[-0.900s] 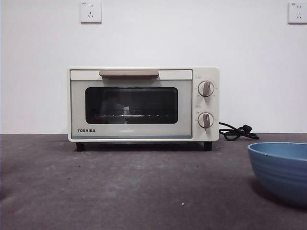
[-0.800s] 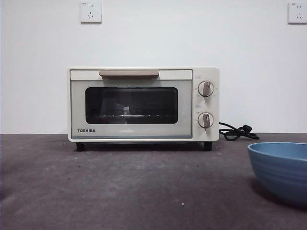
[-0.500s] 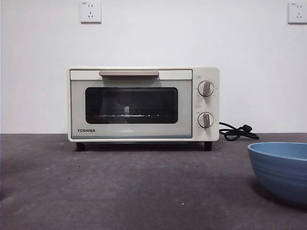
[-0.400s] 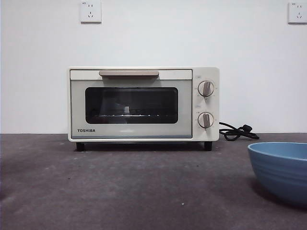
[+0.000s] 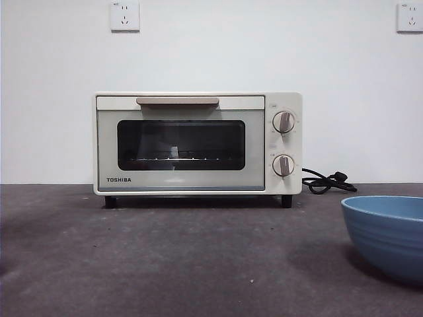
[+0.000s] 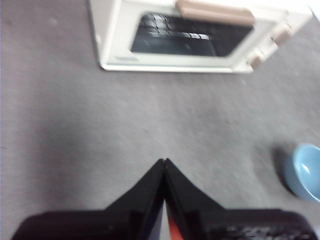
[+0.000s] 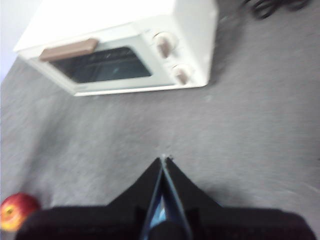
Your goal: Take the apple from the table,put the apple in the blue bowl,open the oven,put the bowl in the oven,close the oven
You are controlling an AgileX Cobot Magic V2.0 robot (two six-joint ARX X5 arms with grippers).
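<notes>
The oven (image 5: 197,144) is a cream box with a dark glass window, a beige bar handle on top of its door and two round knobs on the right. Its door is shut. It stands far back on the grey table (image 5: 172,257). The blue bowl (image 5: 386,235) sits near, on the right. The red and yellow apple (image 7: 17,210) lies on the table.
</notes>
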